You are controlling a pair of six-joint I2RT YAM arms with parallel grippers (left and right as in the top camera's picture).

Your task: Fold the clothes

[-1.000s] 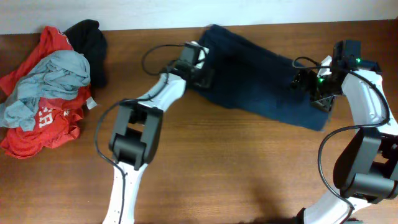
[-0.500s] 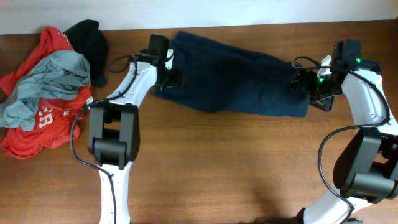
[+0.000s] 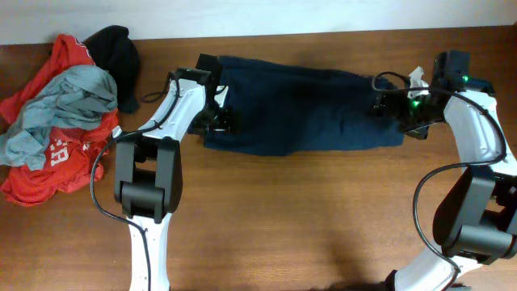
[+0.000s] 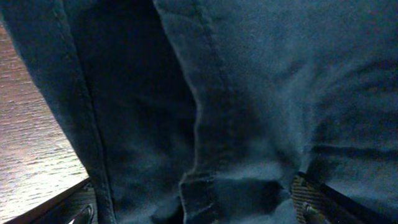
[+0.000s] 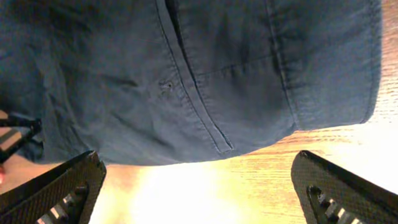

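Note:
The clothes (image 3: 307,109) are one dark navy garment, spread flat across the back of the table as a long left-to-right band. My left gripper (image 3: 224,120) rests low on its left end. In the left wrist view navy cloth (image 4: 249,93) with a seam fills the frame, and the left gripper (image 4: 196,208) stands open with cloth lying loose between its wide fingers. My right gripper (image 3: 393,107) sits at the garment's right end. It (image 5: 199,186) is open over bare wood, with the hem and a pocket seam of the clothes (image 5: 186,74) just ahead.
A heap of red and grey garments (image 3: 56,121) lies at the far left, with a black one (image 3: 117,52) behind it. The wooden table (image 3: 307,218) stretches toward the front, and its back edge meets a white wall.
The left gripper swept left and then slightly forward, and the garment's left end went with it. The garment went from slanted to a straight band. The right gripper hardly moved.

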